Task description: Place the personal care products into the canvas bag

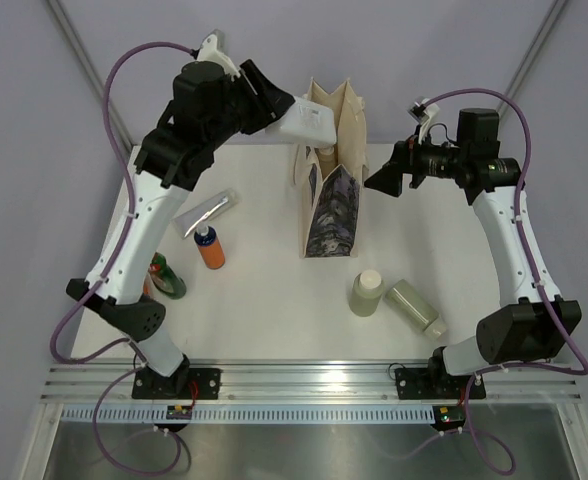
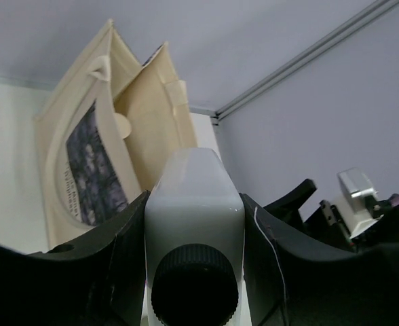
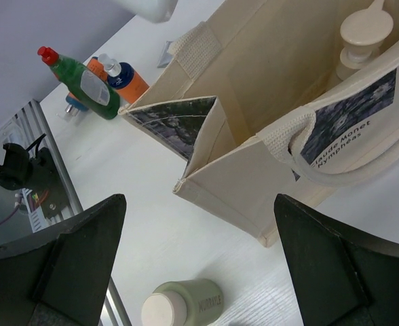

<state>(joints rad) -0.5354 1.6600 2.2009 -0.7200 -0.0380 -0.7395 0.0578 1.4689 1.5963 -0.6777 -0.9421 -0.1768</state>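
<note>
The cream canvas bag (image 1: 332, 195) stands upright mid-table, its mouth open; it also shows in the left wrist view (image 2: 152, 115) and the right wrist view (image 3: 254, 115). A beige pump bottle (image 3: 364, 30) stands inside it. My left gripper (image 1: 279, 108) is shut on the white black-capped bottle (image 1: 312, 124), held high beside the bag's mouth; the cap (image 2: 194, 288) faces the left wrist camera. My right gripper (image 1: 389, 178) is open and empty, just right of the bag. On the table lie a silver tube (image 1: 206, 212), an orange bottle (image 1: 210, 247), a green red-capped bottle (image 1: 166, 278) and two pale-green cylinders, one upright (image 1: 366, 293), one lying (image 1: 416, 306).
The green bottle (image 3: 84, 81) and orange bottle (image 3: 125, 78) stand left of the bag near the left arm's lower link. The upright cylinder (image 3: 182, 305) sits below my open right jaws. An aluminium rail (image 1: 304, 378) runs along the table's near edge.
</note>
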